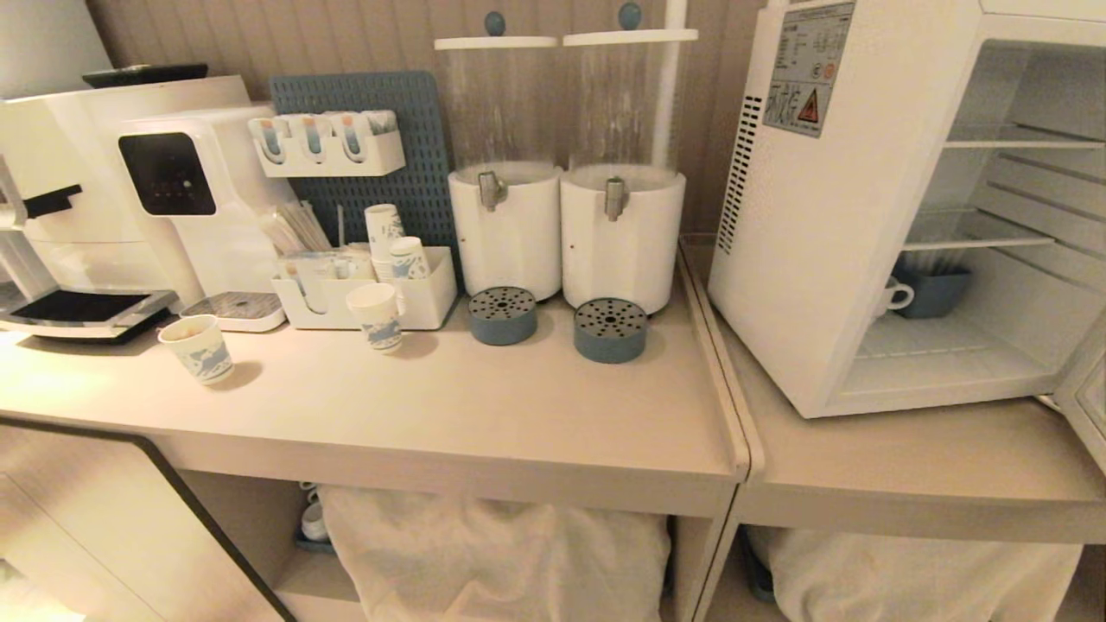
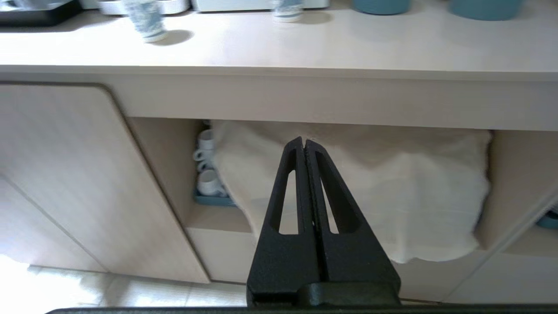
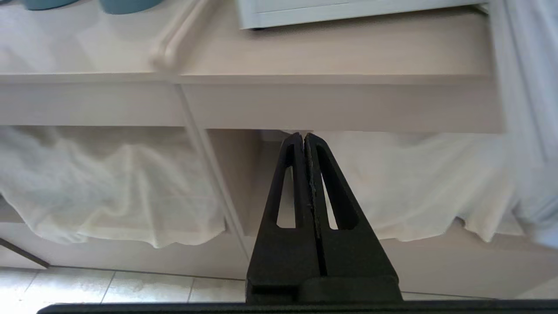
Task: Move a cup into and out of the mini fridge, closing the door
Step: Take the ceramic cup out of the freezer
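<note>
1. Head view: the fridge (image 1: 829, 259) stands at the tabletop's (image 1: 484, 406) right end, its door (image 1: 1090, 406) swung open. The cup (image 1: 890, 296) sits inside on the fridge floor, beside a blue box (image 1: 935, 289).
2. Left wrist view: the left tool (image 2: 304, 141), pressed together and empty, hangs below the tabletop edge.
3. Right wrist view: the right tool (image 3: 303, 136) is likewise together, empty, below the edge.

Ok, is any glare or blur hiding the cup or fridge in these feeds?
Head view: warm even light, cup readable inside the open mini fridge. Left wrist view: floor corner washed out, paper cups blurred. Right wrist view: door smeared pale.
</note>
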Available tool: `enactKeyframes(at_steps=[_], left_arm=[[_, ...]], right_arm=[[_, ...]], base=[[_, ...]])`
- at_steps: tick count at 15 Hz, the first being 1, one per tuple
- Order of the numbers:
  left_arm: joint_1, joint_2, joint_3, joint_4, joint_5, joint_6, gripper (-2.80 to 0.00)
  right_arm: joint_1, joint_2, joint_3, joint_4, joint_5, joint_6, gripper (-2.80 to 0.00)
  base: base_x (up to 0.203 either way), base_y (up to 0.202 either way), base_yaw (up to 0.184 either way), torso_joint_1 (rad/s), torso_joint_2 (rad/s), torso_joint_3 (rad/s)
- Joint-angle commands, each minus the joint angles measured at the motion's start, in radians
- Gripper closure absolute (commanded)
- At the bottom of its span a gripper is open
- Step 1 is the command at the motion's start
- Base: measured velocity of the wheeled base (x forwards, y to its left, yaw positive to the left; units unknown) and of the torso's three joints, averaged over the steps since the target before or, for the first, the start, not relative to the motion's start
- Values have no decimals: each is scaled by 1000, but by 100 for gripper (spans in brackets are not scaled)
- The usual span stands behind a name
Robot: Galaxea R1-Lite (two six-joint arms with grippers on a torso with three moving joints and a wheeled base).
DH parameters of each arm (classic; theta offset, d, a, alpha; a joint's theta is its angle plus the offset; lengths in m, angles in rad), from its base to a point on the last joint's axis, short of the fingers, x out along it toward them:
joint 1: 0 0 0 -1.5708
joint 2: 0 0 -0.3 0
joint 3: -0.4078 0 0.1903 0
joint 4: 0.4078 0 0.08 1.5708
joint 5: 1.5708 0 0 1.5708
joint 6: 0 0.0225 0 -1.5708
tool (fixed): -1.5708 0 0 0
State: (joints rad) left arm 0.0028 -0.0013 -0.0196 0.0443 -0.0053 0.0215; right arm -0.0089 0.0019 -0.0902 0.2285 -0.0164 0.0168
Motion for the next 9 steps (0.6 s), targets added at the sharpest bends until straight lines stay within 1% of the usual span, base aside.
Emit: enactKeyframes(at_steps=[1,2,9], left_arm=[[0,1,1,0,-1,0,0],[0,1,1,0,-1,-2,0],[0,1,1,1,-1,3,0]], right_arm=[[0,1,0,2,0,-1,0],[1,1,0,2,0,0,0],[0,1,0,2,0,0,0]], base=[[0,124,1,-2,6,2],[0,66,-3,2,2,-2],[0,0,0,0,0,0]])
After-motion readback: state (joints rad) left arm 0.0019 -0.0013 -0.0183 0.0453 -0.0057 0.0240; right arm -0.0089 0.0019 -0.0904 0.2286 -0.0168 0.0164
